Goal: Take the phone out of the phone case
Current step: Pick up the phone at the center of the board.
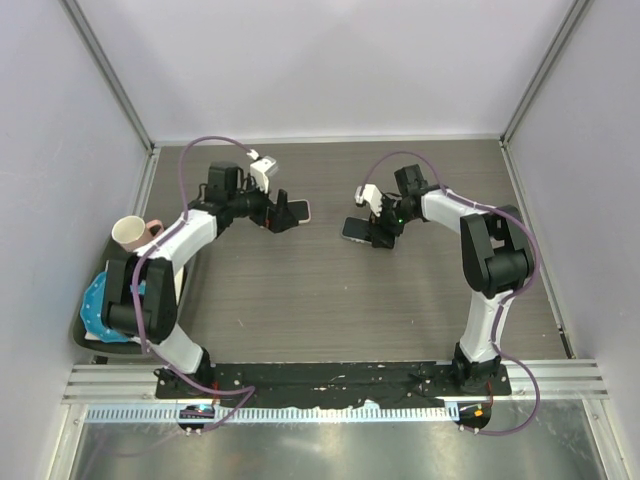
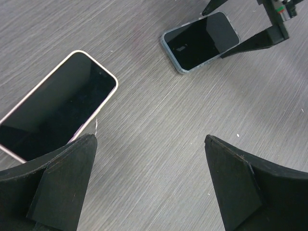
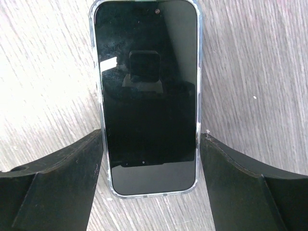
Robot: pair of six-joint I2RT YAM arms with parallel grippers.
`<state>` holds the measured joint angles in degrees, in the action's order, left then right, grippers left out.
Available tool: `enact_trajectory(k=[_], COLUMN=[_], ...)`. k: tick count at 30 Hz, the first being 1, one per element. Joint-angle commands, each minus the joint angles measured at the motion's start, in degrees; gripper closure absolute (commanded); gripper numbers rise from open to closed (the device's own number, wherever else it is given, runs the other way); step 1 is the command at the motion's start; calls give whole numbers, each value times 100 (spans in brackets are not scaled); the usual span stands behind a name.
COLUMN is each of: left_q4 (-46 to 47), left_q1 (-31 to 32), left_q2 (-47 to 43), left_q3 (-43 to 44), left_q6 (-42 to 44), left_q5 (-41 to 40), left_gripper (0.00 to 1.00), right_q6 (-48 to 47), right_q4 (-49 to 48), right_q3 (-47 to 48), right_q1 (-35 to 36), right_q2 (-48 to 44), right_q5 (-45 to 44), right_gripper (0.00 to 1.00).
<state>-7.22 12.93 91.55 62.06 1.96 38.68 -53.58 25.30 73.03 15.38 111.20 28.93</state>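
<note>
A black-screened phone (image 3: 147,96) in a clear phone case (image 3: 149,193) lies flat on the wood-grain table (image 1: 320,300), right of centre (image 1: 357,229). My right gripper (image 3: 151,139) straddles its near end, one finger against each long side of the case, and holds it at its width. The left wrist view shows the same cased phone (image 2: 199,41) with the right fingers (image 2: 262,41) at its end. My left gripper (image 2: 150,139) hangs wide open over bare table, with nothing between its fingers. A second phone (image 2: 55,106) with a pale pink edge lies just beside its left finger (image 1: 295,211).
A cream and pink mug (image 1: 130,233) stands at the table's left edge. Near it a blue speckled thing (image 1: 97,300) rests on a dark tray (image 1: 90,335). Enclosure walls rise at the back and on both sides.
</note>
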Motion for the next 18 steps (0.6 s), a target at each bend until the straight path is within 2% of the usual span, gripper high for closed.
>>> enact_trajectory(k=[1, 18], left_q4=[467, 573], left_q1=[174, 649], left_q2=[214, 1146], left_q3=[254, 790], left_q6=[-169, -687], left_q5=[140, 184], left_gripper=[0, 0], right_q6=[462, 999], right_q4=[168, 10], right_q3=[-123, -264], right_q1=[80, 106], right_q2=[-265, -388], right_q5=[807, 1089], right_gripper=[59, 60])
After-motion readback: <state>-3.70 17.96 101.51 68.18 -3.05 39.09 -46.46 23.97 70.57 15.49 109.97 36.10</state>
